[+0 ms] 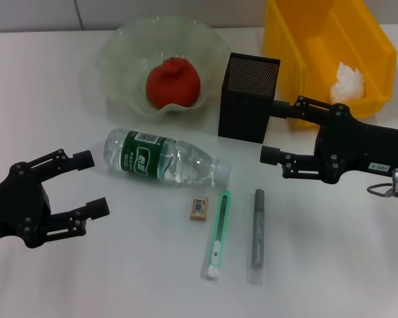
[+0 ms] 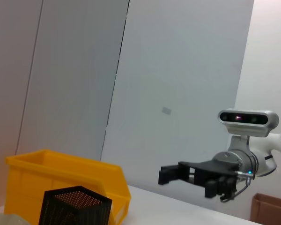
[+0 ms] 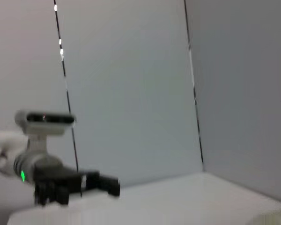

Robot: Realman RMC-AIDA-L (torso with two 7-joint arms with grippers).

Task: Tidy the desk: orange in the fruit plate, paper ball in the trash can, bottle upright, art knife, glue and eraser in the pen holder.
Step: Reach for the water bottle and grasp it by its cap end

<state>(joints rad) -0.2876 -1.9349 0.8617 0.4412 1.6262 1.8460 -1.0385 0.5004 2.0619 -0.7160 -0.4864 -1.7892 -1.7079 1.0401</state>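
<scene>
Already 2 jobs look done. The orange (image 1: 173, 83) sits in the fruit plate (image 1: 119, 50) near the far edge of the tabletop (image 1: 46, 99). The paper ball (image 1: 347, 83) lies in the trash can (image 1: 331, 40) at the far right corner.

Next comes the bottle (image 1: 162, 158), I think. It lies on its side in the middle of the tabletop, with its white cap pointing to the right edge. It has to stand up.

The left gripper (image 1: 87, 185) hangs over the left side of the tabletop, near the bottom end of the bottle. Its claw is spread wide and grasps nothing. The right gripper (image 1: 274, 130) floats by the right edge, just beside the pen holder (image 1: 248, 98). Its claw is wide too, with nothing in it.

Closer to the near edge lie 3 small things. The eraser (image 1: 198, 207) is just below the bottle. The art knife (image 1: 217, 234) is beside it, and the glue (image 1: 257, 232) is to the right of that. All 3 must go in the pen holder.

To lift the bottle, a claw has to close around its round body and tip the cap end up. It is smooth and round, so it may roll or slip.
</scene>
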